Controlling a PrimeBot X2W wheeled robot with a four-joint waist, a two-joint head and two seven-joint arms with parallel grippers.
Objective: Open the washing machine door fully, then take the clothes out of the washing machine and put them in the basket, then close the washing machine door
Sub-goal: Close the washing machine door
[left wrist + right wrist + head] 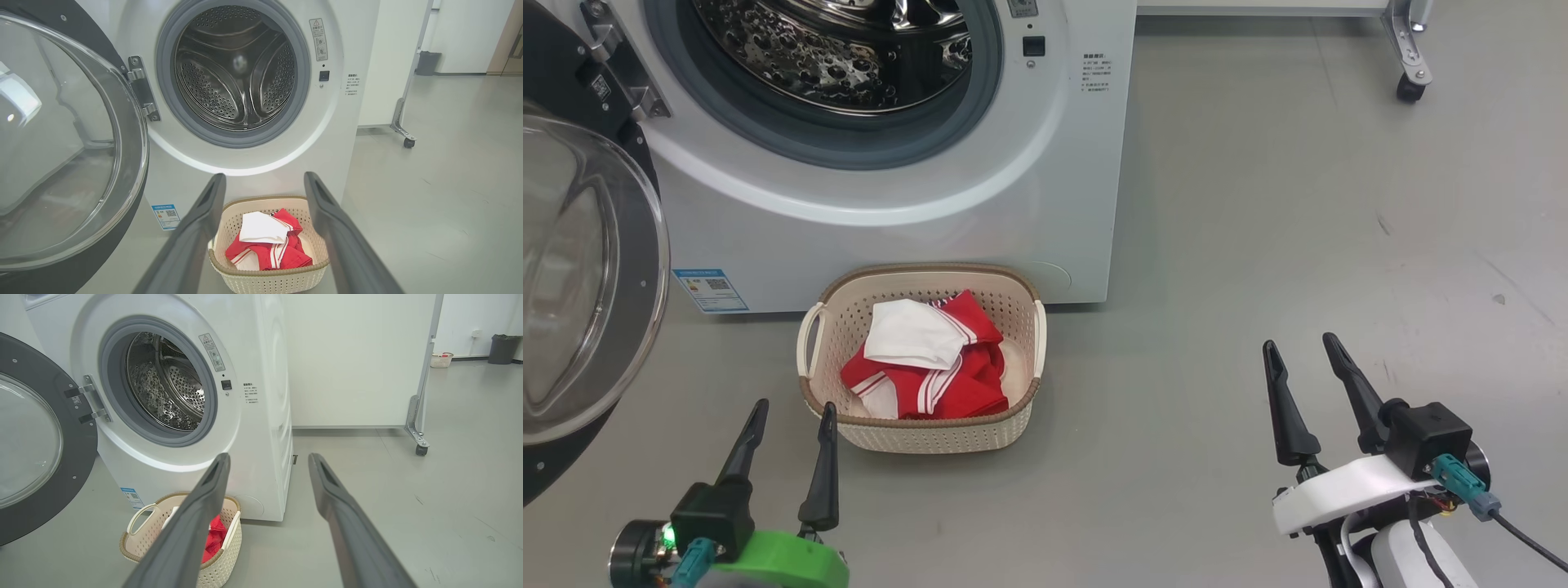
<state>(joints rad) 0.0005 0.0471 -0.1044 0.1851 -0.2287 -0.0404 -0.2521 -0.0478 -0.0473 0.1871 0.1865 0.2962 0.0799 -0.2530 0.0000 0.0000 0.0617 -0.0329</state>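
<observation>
Left gripper (796,404) of mine hangs empty, its two dark fingers spread wide, just beside the near-left corner of the basket. The right gripper (1298,341) is spread the same way, holding nothing, well off to the right over the bare grey floor (1258,204).

Laundry looks sorted: the bright red garment with white stripe trim (956,384) lies crumpled in the small cream perforated plastic basket with the brown woven-look rim (931,437), and the plain white cloth piece (913,333) sits on top of it. The basket is on the floor, right up against the front of the big white front-loading washing machine (890,237), under the opening. The perforated steel drum (235,81) looks empty to me.

So I reckon only the large round door with the glossy black frame and bulging clear glass (580,278) is left, and it's swung wide open on my left.

What worries me:
- That glass is slick and curved, so a fingertip push could skid off.
- A lazy shove might leave it resting ajar instead of clicking home.
- My left arm sits near the swing path, so it could get pinched or clip the basket handle.
</observation>
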